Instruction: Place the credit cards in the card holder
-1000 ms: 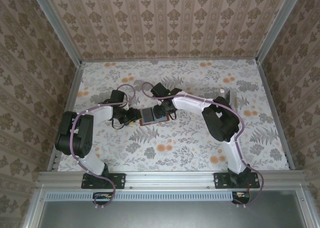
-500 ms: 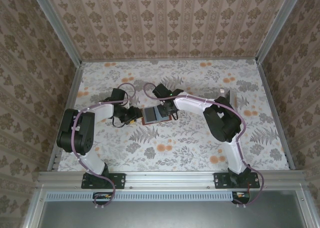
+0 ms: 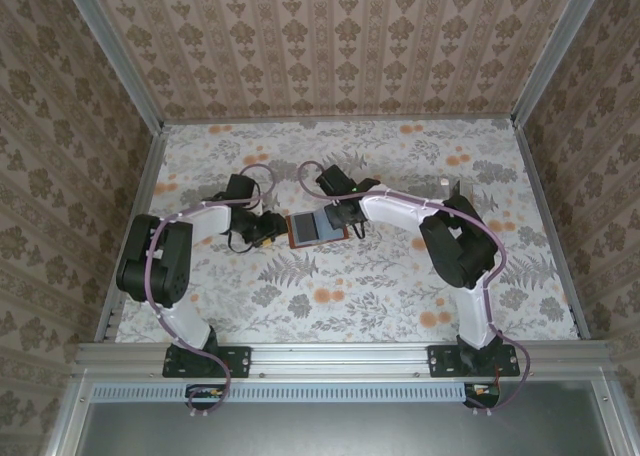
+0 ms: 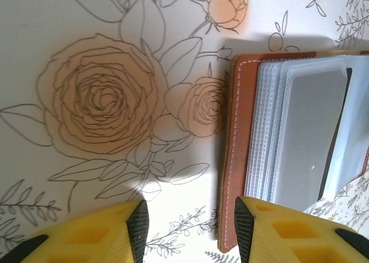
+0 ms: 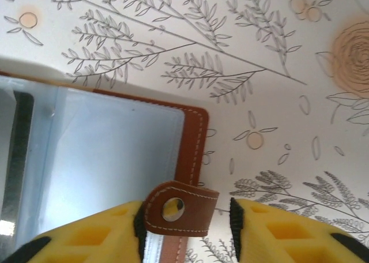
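Left gripper (image 3: 274,227) and right gripper (image 3: 351,220) bracket the open card holder (image 3: 317,228) in the overhead view. We see the left one just beside the holder's left edge and the right one over its right edge. The holder lies spread flat on the flowered cloth (image 3: 400,276) between them. Its long axis runs from one gripper to the other, slightly tilted. A small dark thing (image 3: 457,192) stands well off beside the right arm, too small for us to name.

At the left wrist, we find the left gripper (image 4: 187,228) with its yellow fingers apart and clamped on nothing; mostly cloth shows between them. The card holder (image 4: 230,159) puts its stitched brown edge just inside the finger on its side. Past that edge fans a stack of clear sleeves (image 4: 268,130), one of them carrying a grey card (image 4: 314,130).

At the right wrist, the right gripper (image 5: 184,222) straddles the clasp tab (image 5: 181,208), which nearly fills the gap between its fingers. We cannot tell whether the pads press on the tab or merely stand around it. Beyond the tab, the card holder (image 5: 193,136) shows a brown corner framing a sleeve with a bluish card (image 5: 115,159) inside.

We judge that the coming move turns on that tab. It sits squarely between the right fingers, so the right arm is the nearer one and is placed to fold the holder shut. The left arm, at the opposite end of the long axis, has free jaws for a card.
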Tool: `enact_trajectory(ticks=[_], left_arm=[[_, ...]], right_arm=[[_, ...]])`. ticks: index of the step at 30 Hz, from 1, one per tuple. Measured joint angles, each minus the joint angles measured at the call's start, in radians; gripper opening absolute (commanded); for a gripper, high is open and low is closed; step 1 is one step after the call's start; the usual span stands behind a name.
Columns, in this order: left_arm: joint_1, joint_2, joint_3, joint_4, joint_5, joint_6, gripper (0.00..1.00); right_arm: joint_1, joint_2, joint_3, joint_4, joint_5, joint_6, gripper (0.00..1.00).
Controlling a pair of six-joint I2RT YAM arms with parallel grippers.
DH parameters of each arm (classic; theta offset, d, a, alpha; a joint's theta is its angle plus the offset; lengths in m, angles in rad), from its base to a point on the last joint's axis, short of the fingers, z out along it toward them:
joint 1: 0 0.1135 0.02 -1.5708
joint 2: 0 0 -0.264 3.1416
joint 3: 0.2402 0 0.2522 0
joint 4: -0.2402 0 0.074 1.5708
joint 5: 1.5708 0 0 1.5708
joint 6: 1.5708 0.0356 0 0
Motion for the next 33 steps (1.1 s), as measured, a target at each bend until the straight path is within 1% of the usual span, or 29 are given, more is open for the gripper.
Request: enact_trajectory(ticks=[3, 6, 8, 12, 16, 23, 26, 30, 33], left_arm=[[-0.007, 0.01, 0.012, 0.002, 0.001, 0.0, 0.46], [-0.014, 0.013, 0.012, 0.014, 0.002, 0.0, 0.47], [-0.017, 0.018, 0.014, 0.019, 0.006, 0.0, 0.48], [-0.022, 0.024, 0.018, 0.039, 0.018, -0.011, 0.49], [-0.035, 0.039, 0.023, 0.076, 0.031, -0.021, 0.48], [-0.035, 0.031, 0.017, 0.086, 0.031, -0.043, 0.46], [-0.048, -0.015, 0.004, 0.084, 0.004, -0.061, 0.46], [-0.124, -0.106, 0.015, 0.093, -0.016, -0.075, 0.47], [-0.19, -0.108, 0.043, 0.118, -0.016, -0.079, 0.47]], right_arm=[[-0.026, -0.006, -0.019, 0.019, -0.029, 0.008, 0.28], [-0.068, -0.006, -0.056, 0.064, -0.121, 0.031, 0.19], [-0.095, -0.007, -0.09, 0.095, -0.186, 0.05, 0.16], [-0.135, -0.017, -0.133, 0.15, -0.309, 0.089, 0.15], [-0.137, -0.019, -0.163, 0.205, -0.42, 0.124, 0.13], [-0.152, -0.019, -0.189, 0.262, -0.524, 0.192, 0.12], [-0.152, -0.018, -0.194, 0.28, -0.553, 0.214, 0.12], [-0.142, -0.011, -0.195, 0.319, -0.587, 0.232, 0.13], [-0.128, -0.002, -0.195, 0.333, -0.609, 0.245, 0.13]])
